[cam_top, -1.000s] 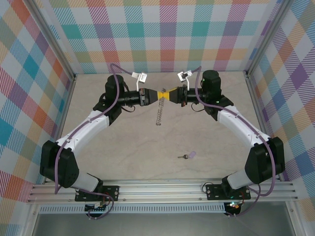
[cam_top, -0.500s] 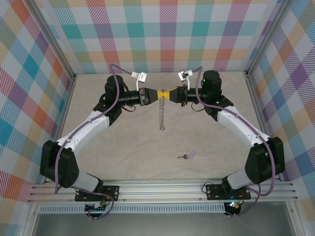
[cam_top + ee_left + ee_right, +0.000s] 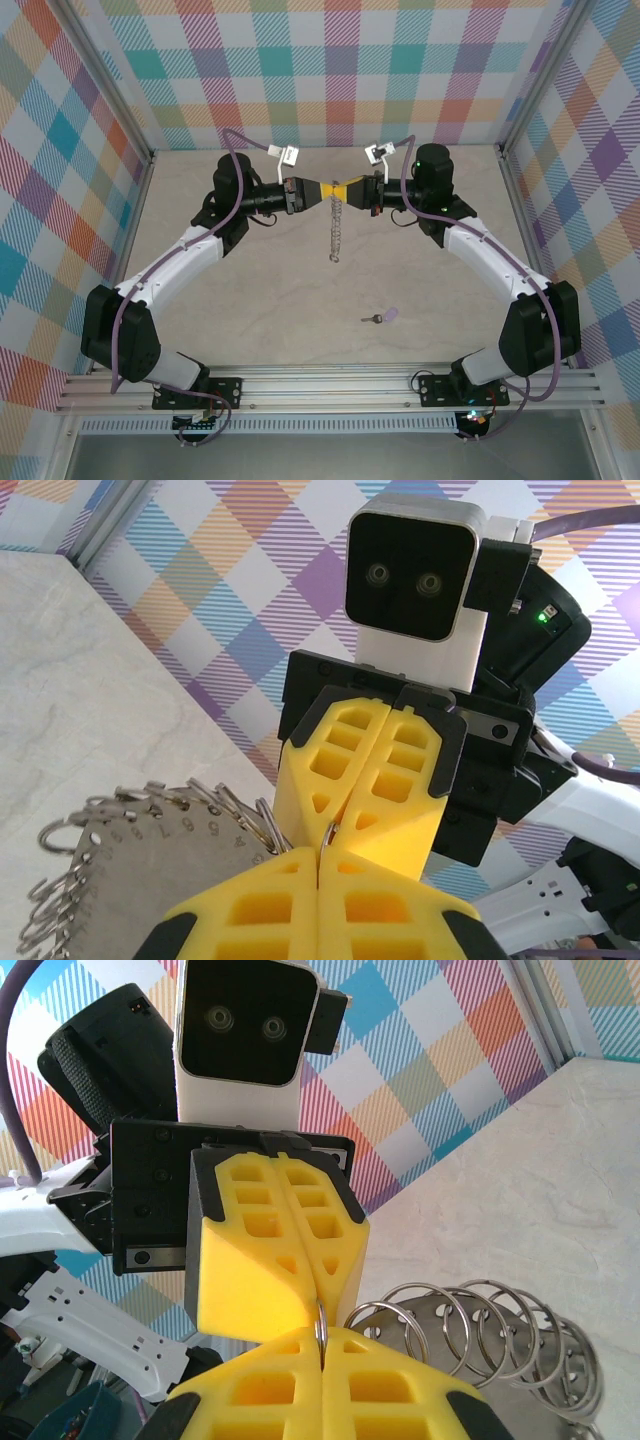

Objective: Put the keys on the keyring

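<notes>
— Where's your key?
— The overhead view shows it lying on the table, well apart from both arms.
— And your grip?
— The wrist views show the left gripper and right gripper clamped tip to tip on the hanging keyring.

I can't make out the key's blade from above; the keyring's top hides between left gripper and right gripper.

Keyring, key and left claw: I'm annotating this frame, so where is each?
keyring [image 3: 333, 235], top view, on its hanging scalloped loops.
key [image 3: 391, 313], top view, on its lilac head.
left claw [image 3: 326, 190], top view, between its yellow fingertips.
</notes>
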`<act>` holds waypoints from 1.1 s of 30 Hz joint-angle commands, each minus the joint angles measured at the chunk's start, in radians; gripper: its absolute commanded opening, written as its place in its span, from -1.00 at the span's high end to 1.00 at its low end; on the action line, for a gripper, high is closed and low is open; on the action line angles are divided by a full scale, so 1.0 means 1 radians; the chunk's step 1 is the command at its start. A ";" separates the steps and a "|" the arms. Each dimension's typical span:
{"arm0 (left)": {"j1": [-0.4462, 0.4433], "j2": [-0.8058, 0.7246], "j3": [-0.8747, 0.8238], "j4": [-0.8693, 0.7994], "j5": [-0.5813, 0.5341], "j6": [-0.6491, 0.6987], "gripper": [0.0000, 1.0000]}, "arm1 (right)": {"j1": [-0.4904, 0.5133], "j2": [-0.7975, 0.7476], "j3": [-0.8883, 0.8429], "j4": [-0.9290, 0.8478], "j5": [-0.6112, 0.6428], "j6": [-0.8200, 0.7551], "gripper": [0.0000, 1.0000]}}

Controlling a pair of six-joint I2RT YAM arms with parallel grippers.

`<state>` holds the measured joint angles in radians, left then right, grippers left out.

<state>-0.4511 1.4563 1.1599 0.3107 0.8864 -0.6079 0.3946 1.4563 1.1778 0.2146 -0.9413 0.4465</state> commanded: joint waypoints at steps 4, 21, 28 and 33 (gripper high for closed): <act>-0.020 -0.005 0.026 -0.015 -0.026 0.062 1.00 | -0.009 -0.027 0.002 0.055 0.004 0.021 0.73; -0.021 0.072 0.282 -0.458 0.050 0.470 1.00 | -0.142 -0.141 -0.085 0.008 0.011 0.110 -0.05; -0.021 0.096 0.364 -0.570 0.083 0.572 1.00 | -0.135 -0.129 -0.109 0.101 -0.064 0.166 0.02; -0.022 0.096 0.370 -0.576 0.094 0.579 1.00 | -0.111 -0.108 -0.100 0.117 -0.070 0.173 0.07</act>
<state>-0.4625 1.5520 1.4933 -0.2504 0.9363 -0.0696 0.2680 1.3342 1.0725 0.2710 -0.9718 0.6033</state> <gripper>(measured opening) 0.050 0.466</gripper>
